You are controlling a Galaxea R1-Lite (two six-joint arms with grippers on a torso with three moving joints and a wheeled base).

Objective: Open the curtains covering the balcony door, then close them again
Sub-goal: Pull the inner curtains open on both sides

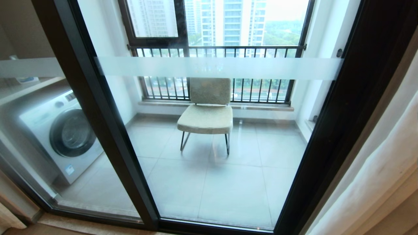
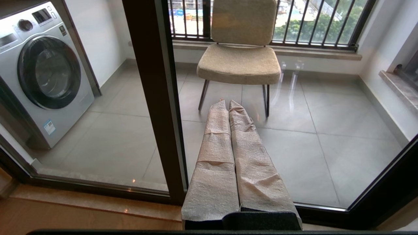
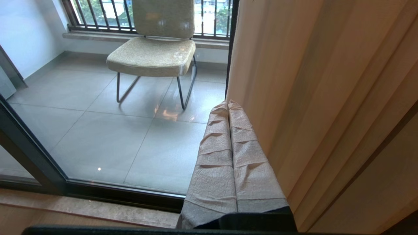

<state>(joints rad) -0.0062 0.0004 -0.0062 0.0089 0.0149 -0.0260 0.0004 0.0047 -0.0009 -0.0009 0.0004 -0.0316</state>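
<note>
At the door's right frame: the curtains [image 3: 313, 98] hang gathered in deep beige folds, with a sheer white panel [image 1: 375, 169] in front of them in my head view; the glass itself is uncovered.
Balcony door [image 1: 107, 130]: dark-framed glass panels with a frosted band across; through them I see a chair [image 1: 207, 111] and a washing machine [image 1: 62, 133].
How the curtains handle: I judge them soft, limp and fairly heavy as a full-length drape, sliding only along the top rail, so a sideways pull beats a tug downward.
Where to take hold: I would pinch the leading fold nearest the glass, at about my gripper's height.
Right gripper [image 3: 228, 105]: padded fingers pressed together, holding nothing; just beside the leading fold, whether touching I cannot tell.
Left gripper [image 2: 227, 103]: fingers pressed together, empty, facing the middle frame post, well apart from the curtains.
</note>
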